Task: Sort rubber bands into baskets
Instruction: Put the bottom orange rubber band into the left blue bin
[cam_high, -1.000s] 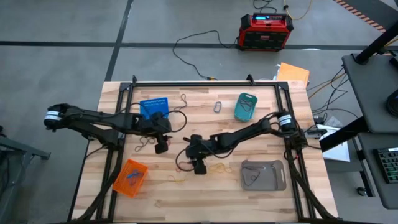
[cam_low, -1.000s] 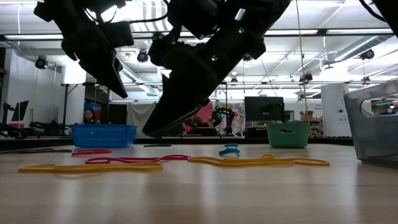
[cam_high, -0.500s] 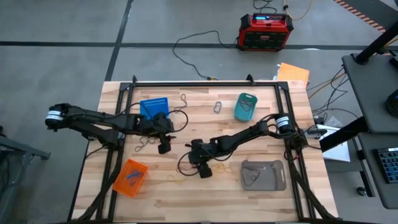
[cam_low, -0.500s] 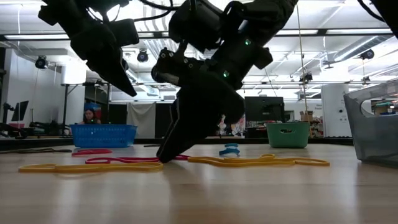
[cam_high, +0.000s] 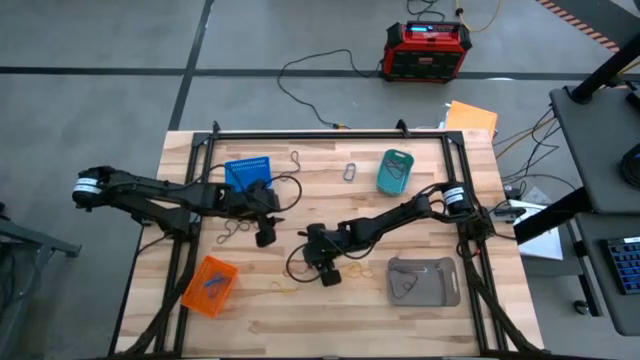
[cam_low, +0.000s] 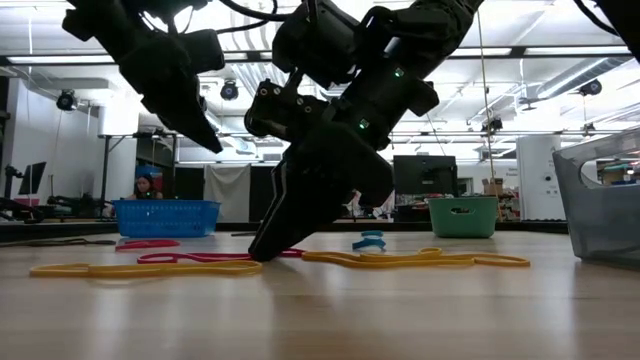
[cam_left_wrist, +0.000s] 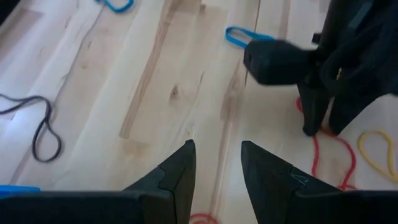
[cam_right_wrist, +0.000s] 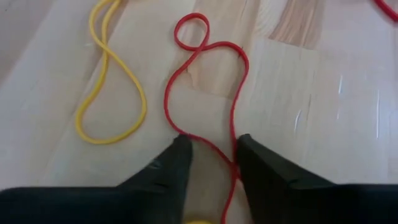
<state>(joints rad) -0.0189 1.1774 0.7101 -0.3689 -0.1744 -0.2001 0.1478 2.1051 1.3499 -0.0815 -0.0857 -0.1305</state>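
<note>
right gripper (cam_right_wrist: 210, 163): tips down on the desk near its middle, toward the front edge; fingers a narrow gap apart, straddling a red band (cam_right_wrist: 208, 87)
red band: flat on the wood, one strand running between the two tips, its loop ahead of them; not lifted, grip not confirmed
yellow band (cam_right_wrist: 112, 81): flat just beside the red one, clear of the fingers
left gripper (cam_left_wrist: 214, 168): above the desk, left of middle, near the blue basket (cam_high: 246, 172); fingers slightly apart, nothing between them
blue band (cam_left_wrist: 239, 36): on the wood ahead of the left fingers, apart from them
baskets: blue and teal basket (cam_high: 396, 171) toward the back edge; orange basket (cam_high: 210, 285) front left corner; grey basket (cam_high: 424, 281) front right
writing: none readable
</note>
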